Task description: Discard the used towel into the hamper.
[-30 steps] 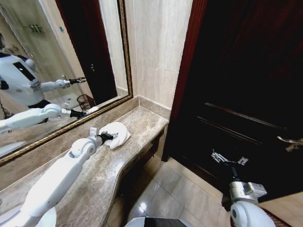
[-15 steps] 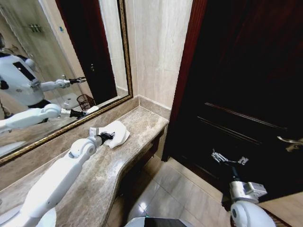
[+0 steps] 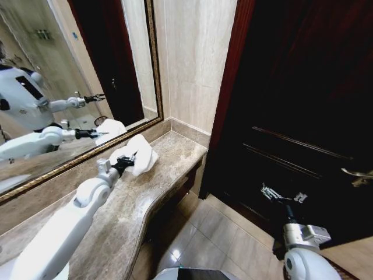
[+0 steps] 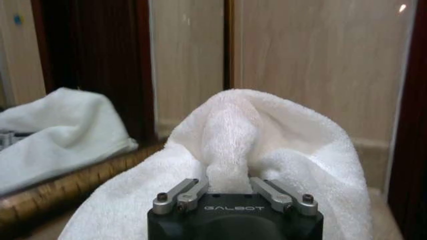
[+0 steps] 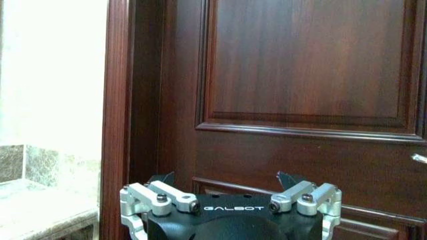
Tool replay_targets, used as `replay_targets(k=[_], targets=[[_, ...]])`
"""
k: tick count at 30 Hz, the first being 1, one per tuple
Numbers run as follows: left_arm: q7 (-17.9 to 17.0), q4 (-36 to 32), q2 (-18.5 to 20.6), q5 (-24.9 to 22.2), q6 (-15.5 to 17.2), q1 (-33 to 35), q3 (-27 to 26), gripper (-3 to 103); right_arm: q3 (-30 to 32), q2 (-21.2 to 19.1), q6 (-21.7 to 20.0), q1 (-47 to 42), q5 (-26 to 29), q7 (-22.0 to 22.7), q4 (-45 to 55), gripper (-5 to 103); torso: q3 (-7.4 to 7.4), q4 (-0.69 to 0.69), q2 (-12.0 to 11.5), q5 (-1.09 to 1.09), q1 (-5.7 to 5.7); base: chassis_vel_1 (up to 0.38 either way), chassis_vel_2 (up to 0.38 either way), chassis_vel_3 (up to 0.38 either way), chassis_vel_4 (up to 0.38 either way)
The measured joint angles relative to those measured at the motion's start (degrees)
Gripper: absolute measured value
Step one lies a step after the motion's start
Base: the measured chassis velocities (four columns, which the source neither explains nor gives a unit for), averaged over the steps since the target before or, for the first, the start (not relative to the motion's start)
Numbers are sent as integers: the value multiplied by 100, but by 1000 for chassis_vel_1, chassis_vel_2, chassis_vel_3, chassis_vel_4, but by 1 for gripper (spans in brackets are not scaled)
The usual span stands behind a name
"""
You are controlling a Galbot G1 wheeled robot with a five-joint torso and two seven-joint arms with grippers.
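Raised since earlier: towel (image 3: 140,154) off counter (image 3: 169,169), 9 o'clock of view | left gripper (image 3: 124,161) clenched on towel | right gripper (image 3: 282,195) released, idle by door | step: lift-off | next: carry to hamper

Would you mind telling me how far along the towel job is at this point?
Done: the left gripper is shut on the towel, bunched up above the counter. In hand: the towel hangs in that grip near the mirror. Left: getting it into the hamper. The right gripper waits open by the door.
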Motion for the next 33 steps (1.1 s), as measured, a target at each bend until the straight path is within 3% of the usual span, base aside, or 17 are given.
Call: replay_targets(k=[6,9,13,18,25,33], targets=[[-20,-969,-319,250,3,577,-505,11,67,-25,-218,-121,236,112,202,100,-1,0,0,1,-1,0,0,0,0],[-1,-1473,-774,766,-80,881,-747,11,165,-59,-187,-235,362,107,280,100,-1,0,1,0,-2,0,0,0,0],[41,-1816,-1086,862,-92,1203,-956,11,210,-107,-181,-239,465,98,352,100,-1,-1,1,2,-1,0,0,0,0],[152,-2029,-1319,958,-74,1612,-1118,11,231,-201,-220,-200,553,94,390,100,-1,1,1,2,-1,0,0,0,0],[231,-2300,-1857,1433,-195,2312,-1072,11,303,-460,-348,-152,784,47,375,100,-1,2,1,0,-1,0,0,0,0],[122,-2309,-1864,1400,-236,2533,-1035,11,304,-530,-263,-172,912,-45,260,100,0,0,1,1,0,0,0,0,0]])
